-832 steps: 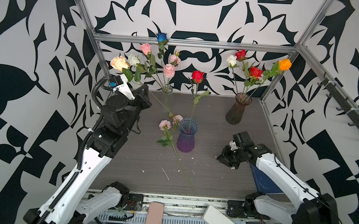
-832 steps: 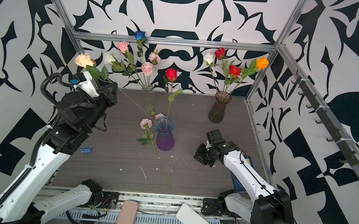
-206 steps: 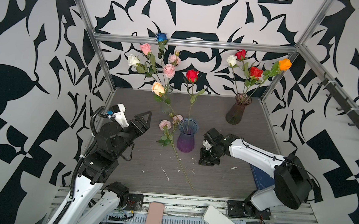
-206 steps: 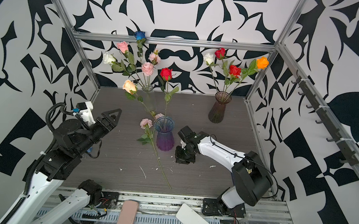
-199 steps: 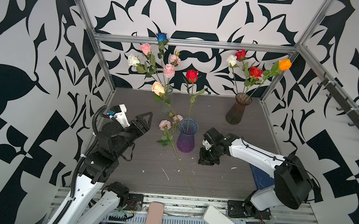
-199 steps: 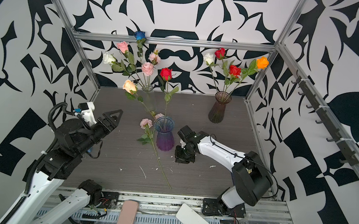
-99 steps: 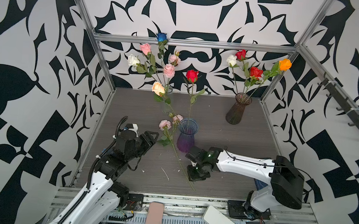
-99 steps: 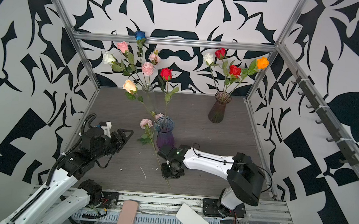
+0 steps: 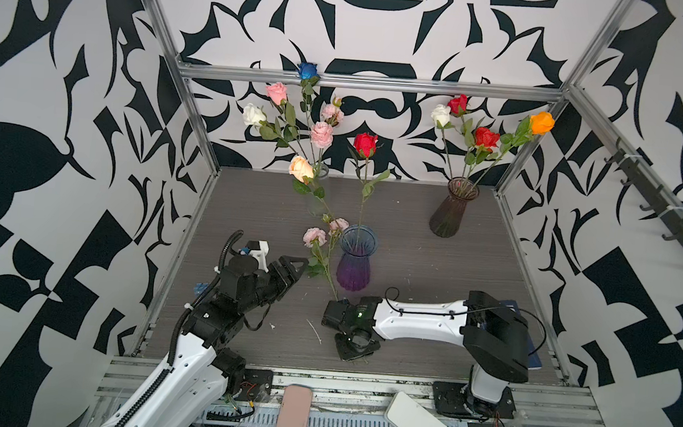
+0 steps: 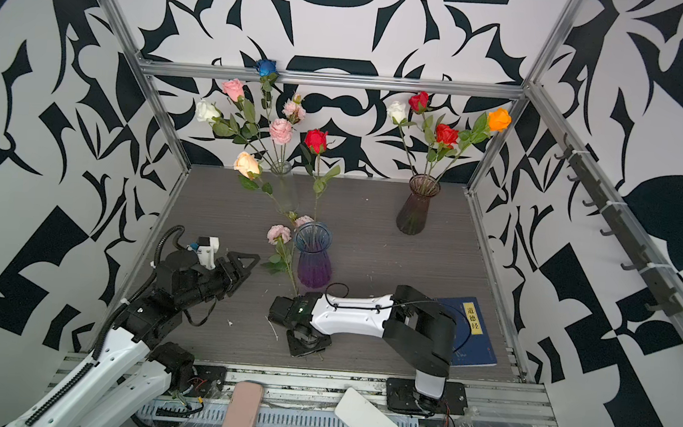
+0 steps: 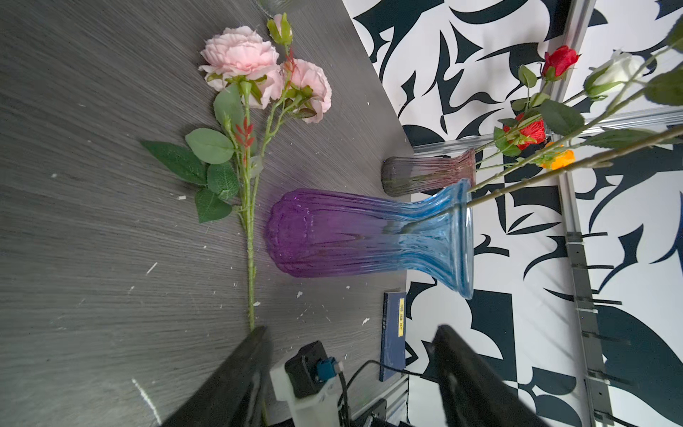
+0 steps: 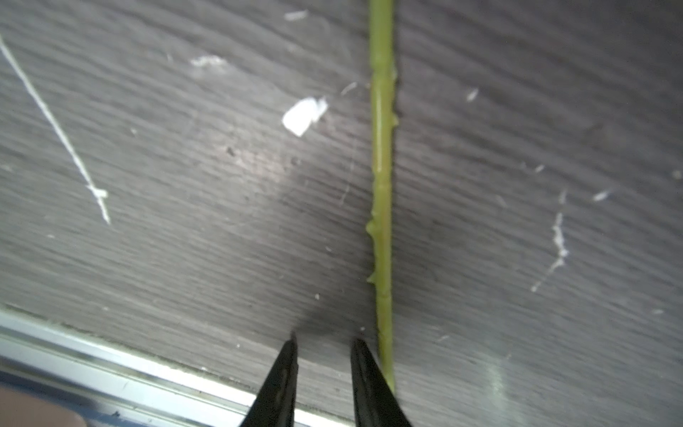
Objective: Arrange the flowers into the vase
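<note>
— Where are the flowers (image 9: 365,143)?
— On my grey table (image 9: 432,251), two stand in the purple-blue vase (image 9: 354,265); a pink spray (image 9: 315,236) lies flat just beside it.
— And your jaws?
— My left gripper (image 11: 351,329) gapes wide, empty. My right gripper (image 12: 325,340) is parted narrowly, the spray's stem (image 12: 382,185) just outside one finger.

Pink rose stem (image 9: 332,282) lower end hidden under right arm (image 9: 419,316).
</note>
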You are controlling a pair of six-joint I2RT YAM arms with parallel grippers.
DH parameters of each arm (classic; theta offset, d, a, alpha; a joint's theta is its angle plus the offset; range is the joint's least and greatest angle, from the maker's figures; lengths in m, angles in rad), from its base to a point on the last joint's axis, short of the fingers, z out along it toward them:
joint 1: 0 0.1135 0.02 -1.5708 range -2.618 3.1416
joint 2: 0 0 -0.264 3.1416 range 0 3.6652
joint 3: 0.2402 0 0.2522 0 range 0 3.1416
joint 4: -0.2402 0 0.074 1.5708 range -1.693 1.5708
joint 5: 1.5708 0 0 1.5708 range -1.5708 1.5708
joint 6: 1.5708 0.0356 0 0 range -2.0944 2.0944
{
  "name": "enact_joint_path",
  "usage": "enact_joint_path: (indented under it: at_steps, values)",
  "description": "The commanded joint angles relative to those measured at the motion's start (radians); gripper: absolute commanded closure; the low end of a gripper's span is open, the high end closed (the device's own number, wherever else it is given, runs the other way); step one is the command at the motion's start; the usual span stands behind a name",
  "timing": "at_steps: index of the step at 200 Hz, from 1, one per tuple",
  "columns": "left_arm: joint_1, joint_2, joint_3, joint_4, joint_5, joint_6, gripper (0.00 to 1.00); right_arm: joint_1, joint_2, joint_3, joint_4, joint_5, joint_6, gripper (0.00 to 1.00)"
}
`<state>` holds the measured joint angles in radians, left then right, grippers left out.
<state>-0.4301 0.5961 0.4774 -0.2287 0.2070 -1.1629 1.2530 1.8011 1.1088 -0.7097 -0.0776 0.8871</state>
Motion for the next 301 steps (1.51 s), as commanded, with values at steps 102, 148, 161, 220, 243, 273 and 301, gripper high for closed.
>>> enact_joint_path:
  at_steps: [102,148,161,220,243,273,301]
  values:
    - [0.004,-0.147,-0.054,-0.18,0.013,-0.091,0.28,0.016,-0.022,0.035,-0.123,0.091,-0.043,0.52]
    - [0.004,-0.122,-0.028,-0.202,0.026,-0.072,0.28,0.014,0.048,0.05,-0.089,0.014,-0.057,0.61]
    - [0.004,-0.123,-0.027,-0.211,0.028,-0.07,0.28,0.014,0.054,0.065,-0.088,0.009,-0.061,0.66]
    - [0.007,-0.16,-0.053,-0.22,0.018,-0.043,0.28,0.016,0.162,0.245,-0.217,0.04,-0.175,0.84]
    - [0.009,-0.163,-0.05,-0.222,0.007,-0.037,0.27,0.016,0.199,0.329,-0.268,0.063,-0.229,0.91]
    - [0.013,-0.151,-0.047,-0.224,-0.003,-0.037,0.27,0.016,0.244,0.421,-0.334,0.074,-0.298,1.0]
    - [0.015,-0.138,-0.043,-0.237,-0.003,-0.028,0.27,0.016,0.265,0.479,-0.381,0.104,-0.368,1.0]
